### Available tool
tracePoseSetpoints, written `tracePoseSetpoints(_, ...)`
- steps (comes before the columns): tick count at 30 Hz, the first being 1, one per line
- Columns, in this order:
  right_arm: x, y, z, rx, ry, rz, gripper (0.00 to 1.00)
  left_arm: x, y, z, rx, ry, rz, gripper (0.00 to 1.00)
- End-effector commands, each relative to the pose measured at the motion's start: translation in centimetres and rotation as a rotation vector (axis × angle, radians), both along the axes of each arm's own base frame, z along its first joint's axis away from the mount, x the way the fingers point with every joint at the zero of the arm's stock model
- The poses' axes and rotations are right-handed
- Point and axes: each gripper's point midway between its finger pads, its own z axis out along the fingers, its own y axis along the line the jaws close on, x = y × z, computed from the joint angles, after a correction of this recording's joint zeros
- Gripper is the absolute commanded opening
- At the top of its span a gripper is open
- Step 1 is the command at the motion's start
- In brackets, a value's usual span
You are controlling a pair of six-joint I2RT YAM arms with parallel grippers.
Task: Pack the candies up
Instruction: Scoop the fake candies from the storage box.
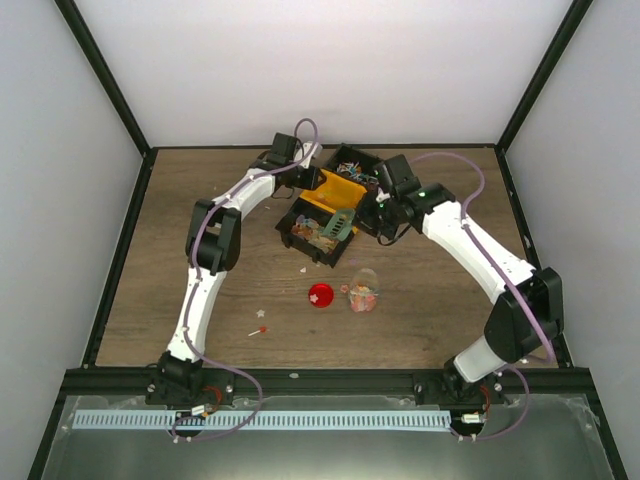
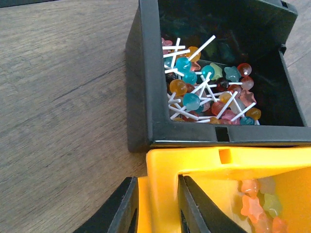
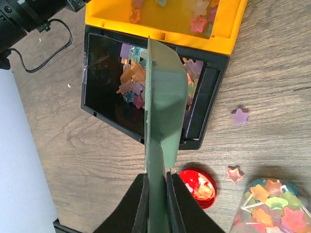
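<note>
Candies [image 2: 204,90], small lollipops on white sticks, fill a black box [image 2: 141,97]. Star-shaped candies [image 3: 132,82] lie in a second black box [image 3: 92,104] and in the yellow bin [image 2: 194,165] between the two boxes. My left gripper [image 2: 155,211] is shut across the yellow bin's near wall, one finger on each side. My right gripper [image 3: 156,208] is shut on the handle of a green scoop [image 3: 165,97], whose blade hangs over the star box. A clear jar [image 3: 272,206] partly filled with candies stands at the right, the red lid [image 3: 197,188] beside it.
Loose stars [image 3: 239,116] lie on the wooden table near the jar, and a stray lollipop [image 1: 260,330] lies toward the front left. The jar [image 1: 364,292] and lid [image 1: 320,295] sit in front of the boxes. White walls enclose the table.
</note>
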Motion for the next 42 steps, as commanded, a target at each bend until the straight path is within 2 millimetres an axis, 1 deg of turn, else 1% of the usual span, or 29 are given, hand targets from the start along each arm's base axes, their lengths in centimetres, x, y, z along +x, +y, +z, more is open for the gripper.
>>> tracePoseSetpoints(1, 0.4, -0.1, 0.0, -0.058, 0.009, -0.004, 0.01, -0.6, -1.2, 1.2, -0.043, -0.023, -0.044, 0.25)
tracePoseSetpoints(5, 0.7, -0.2, -0.2, -0.116, 0.015, -0.012, 0.01, -0.5, -1.2, 1.3, -0.046, -0.028, -0.042, 0.25)
tracePoseSetpoints(11, 0.9, 0.7, 0.7, -0.220, 0.029, -0.002, 0.01, -0.3, -1.2, 2.0, -0.044, -0.047, -0.041, 0.25)
tracePoseSetpoints(14, 0.5, 1.4, 0.6, -0.293, 0.060, 0.007, 0.01, -0.3, -1.1, 2.1, -0.036, -0.052, -0.041, 0.25)
tracePoseSetpoints(17, -0.3, 2.1, -0.2, -0.355, 0.123, 0.020, 0.01, -0.4, -1.0, 2.2, -0.032, -0.053, -0.041, 0.25)
tracePoseSetpoints(20, -0.9, 2.7, -0.8, -0.361, 0.150, 0.013, 0.01, -0.5, -1.0, 2.1, -0.033, -0.049, -0.044, 0.25)
tracePoseSetpoints(22, -1.1, 3.0, -0.7, -0.340, 0.149, 0.002, 0.01, -0.6, -1.0, 1.9, -0.032, -0.045, -0.045, 0.25)
tracePoseSetpoints(27, -1.3, 2.4, 0.0, -0.348, 0.135, -0.032, 0.01, -0.7, -0.9, 1.9, -0.020, -0.048, -0.049, 0.25)
tracePoseSetpoints(29, -1.1, 2.3, -0.2, -0.359, 0.133, -0.029, 0.01, -0.7, -0.9, 1.8, -0.019, -0.047, -0.049, 0.24)
tracePoseSetpoints(33, -0.9, 2.6, -1.6, -0.388, 0.161, -0.004, 0.01, -0.7, -0.9, 1.8, -0.024, -0.043, -0.050, 0.25)
tracePoseSetpoints(38, -0.3, 2.2, -3.0, -0.446, 0.171, -0.009, 0.01, -0.9, -0.9, 1.8, -0.019, -0.041, -0.054, 0.25)
tracePoseSetpoints(42, 0.2, 2.2, -4.6, -0.467, 0.198, 0.003, 0.01, -1.0, -0.9, 1.5, -0.017, -0.035, -0.058, 0.24)
